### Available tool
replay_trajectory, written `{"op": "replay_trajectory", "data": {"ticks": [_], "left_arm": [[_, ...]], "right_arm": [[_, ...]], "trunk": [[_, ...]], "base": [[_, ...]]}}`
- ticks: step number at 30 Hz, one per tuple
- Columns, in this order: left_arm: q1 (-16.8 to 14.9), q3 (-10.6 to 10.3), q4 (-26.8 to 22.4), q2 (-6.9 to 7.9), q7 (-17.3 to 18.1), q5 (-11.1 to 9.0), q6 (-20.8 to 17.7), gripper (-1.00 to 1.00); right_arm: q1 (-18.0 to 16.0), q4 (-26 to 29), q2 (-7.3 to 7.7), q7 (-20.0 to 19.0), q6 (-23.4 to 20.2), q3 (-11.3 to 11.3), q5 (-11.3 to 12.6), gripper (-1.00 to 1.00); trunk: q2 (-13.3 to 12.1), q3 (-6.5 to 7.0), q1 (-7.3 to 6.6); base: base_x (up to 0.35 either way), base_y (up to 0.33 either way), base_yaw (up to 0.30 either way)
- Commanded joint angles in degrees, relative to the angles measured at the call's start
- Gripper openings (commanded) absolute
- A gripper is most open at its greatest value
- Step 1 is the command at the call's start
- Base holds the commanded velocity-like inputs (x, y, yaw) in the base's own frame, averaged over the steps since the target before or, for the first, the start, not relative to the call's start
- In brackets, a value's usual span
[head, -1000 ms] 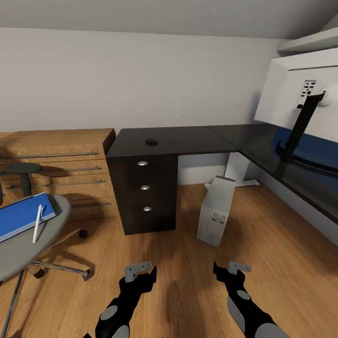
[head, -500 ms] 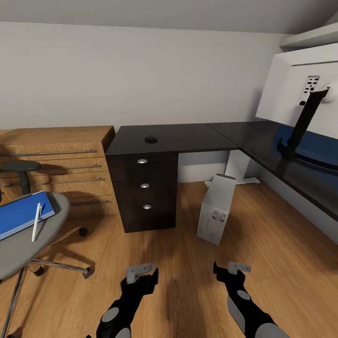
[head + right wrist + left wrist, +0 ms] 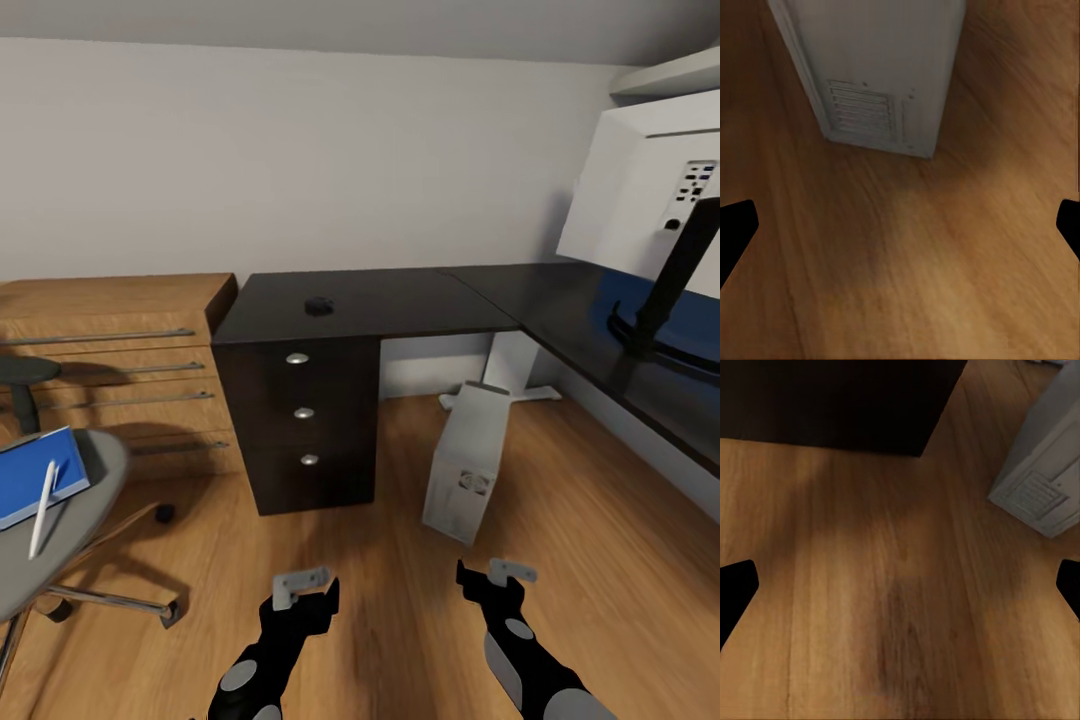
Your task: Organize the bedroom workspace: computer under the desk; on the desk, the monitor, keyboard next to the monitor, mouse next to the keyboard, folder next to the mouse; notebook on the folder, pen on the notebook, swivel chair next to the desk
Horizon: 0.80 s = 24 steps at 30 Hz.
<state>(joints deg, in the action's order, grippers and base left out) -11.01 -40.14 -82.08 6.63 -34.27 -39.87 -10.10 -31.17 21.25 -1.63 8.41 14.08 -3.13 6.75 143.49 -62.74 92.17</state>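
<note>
From the head, you saw the mouse (image 3: pixel 319 305) on the desk (image 3: pixel 400 300), the monitor (image 3: pixel 650 190) at its right wing, the computer (image 3: pixel 465 462) on the floor (image 3: pixel 350 540), the pen (image 3: pixel 43 494) on the folder (image 3: pixel 35 474) on the chair (image 3: pixel 60 530).

Your left gripper (image 3: pixel 900 585) was spread, empty.

Your right gripper (image 3: pixel 900 229) was too, facing the computer.

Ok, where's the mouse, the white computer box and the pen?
mouse (image 3: pixel 319 306), head view, on the top of its black shell.
computer (image 3: pixel 462 472), head view, on its pale side panel.
pen (image 3: pixel 42 495), head view, on the middle of its white shaft.
</note>
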Motion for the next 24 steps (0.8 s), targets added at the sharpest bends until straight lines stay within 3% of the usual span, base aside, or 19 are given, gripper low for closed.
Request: {"op": "replay_trajectory", "data": {"ticks": [1, 2, 4, 8, 16, 24], "left_arm": [[-0.1, -0.2, -0.1, 0.05, -0.4, -0.2, -0.2, 1.0], [-0.1, -0.5, -0.1, 0.05, -0.4, -0.2, -0.2, 1.0], [-0.1, -3.4, -0.1, 0.14, -0.3, -0.1, -0.1, 1.0], [-0.1, -6.4, -0.2, 0.2, -0.2, 0.0, 0.1, 1.0], [-0.1, -7.5, -1.3, 1.52, -0.1, 0.0, 0.2, 1.0], [-0.1, -7.7, -2.4, 2.42, -0.1, -0.3, 1.4, 1.0]], "right_arm": [[0.0, 0.0, -0.04, 0.4, 0.3, -0.2, 0.5, 1.0], [0.0, -0.1, -0.04, 1.6, 0.3, -0.2, 0.6, 1.0], [0.0, -0.1, -0.08, 4.0, 0.3, -0.2, 0.6, 1.0], [0.0, -0.2, -0.07, 5.4, 0.2, -0.2, 0.6, 1.0], [0.0, -0.3, -0.04, 5.9, -0.1, -0.3, 0.5, 1.0], [-0.1, -2.3, -0.04, 5.9, -3.0, -0.2, 0.4, 1.0]], "trunk": [[0.0, -0.05, 0.02], [0.0, -0.05, 0.02], [0.0, -0.05, 0.02], [0.0, -0.05, 0.02], [0.0, -0.05, 0.02], [0.0, -0.05, 0.02]], "base": [[0.32, -0.059, 0.0], [0.32, -0.055, 0.0], [0.32, -0.029, 0.0], [0.32, -0.011, 0.0], [0.263, -0.002, 0.0], [0.053, 0.0, 0.0]]}}
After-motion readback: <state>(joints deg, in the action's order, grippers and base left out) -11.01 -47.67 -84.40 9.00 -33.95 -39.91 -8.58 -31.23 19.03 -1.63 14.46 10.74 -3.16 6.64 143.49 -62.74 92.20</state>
